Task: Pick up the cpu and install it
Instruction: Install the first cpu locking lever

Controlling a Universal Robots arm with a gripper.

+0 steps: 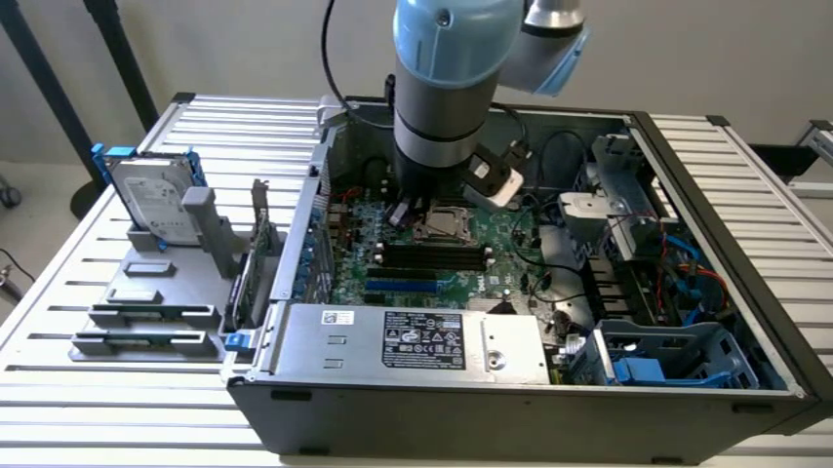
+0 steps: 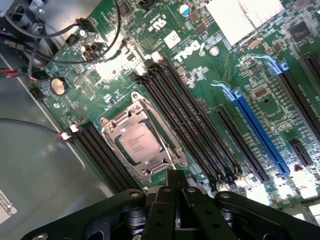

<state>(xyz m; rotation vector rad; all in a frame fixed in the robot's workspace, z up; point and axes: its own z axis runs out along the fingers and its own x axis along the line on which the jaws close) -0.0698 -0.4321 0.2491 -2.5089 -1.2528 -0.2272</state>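
Wrist view showed the cpu [image 2: 140, 142] already lying in its socket [image 2: 142, 137] on the motherboard [image 2: 215, 75], silvery top up, framed by the metal retention bracket. The gripper [image 2: 176, 181] sat just beside the socket's edge with its black fingers pressed together and nothing between them; it held no part.

Risks judged from this position: the closed fingertips stood very near the socket frame, so any sideways drift or downward push could scrape the bracket or tilt the chip on its contacts. Whether the chip was fully seated and square could not be told. If the retention frame was not latched, a knock could shift the chip.

Surroundings: black memory slots [image 2: 190, 120] ran along both sides of the socket, close enough to catch a finger. A blue expansion slot [image 2: 257, 132] lay further off. Loose cables [image 2: 65, 37] and a coin cell [image 2: 58, 85] sat near the board's edge.

Exterior view showed the arm [image 1: 443, 88] reaching down into the open computer case [image 1: 521, 390], whose walls and drive cage [image 1: 664, 356] limited clearance. A hard drive [image 1: 154, 203] stood in a grey holder [image 1: 163, 292] outside the case, at the exterior view's left, well apart from the work
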